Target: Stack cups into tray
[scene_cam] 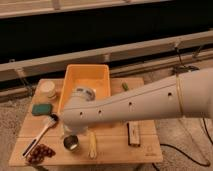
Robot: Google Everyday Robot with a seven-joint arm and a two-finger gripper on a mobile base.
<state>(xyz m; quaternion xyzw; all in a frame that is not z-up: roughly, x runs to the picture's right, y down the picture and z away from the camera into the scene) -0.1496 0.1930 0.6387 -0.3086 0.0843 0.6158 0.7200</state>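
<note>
Place read as robot test area, lab-like rather than home. Small wooden counter carried yellow-orange tray among staged odds: cream tub and green sponge left of tray, brush front-left of tray. Behind tray, long pale rails ran across dark wall. Speckled grey floor lay around; black cable lay far right of tray. Gripper sat mostly hidden under white arm, front-left of tray, just above dark grey cup.

A slatted wooden table stands on speckled grey floor before pale horizontal rails and a dark wall, dimly lit.
</note>
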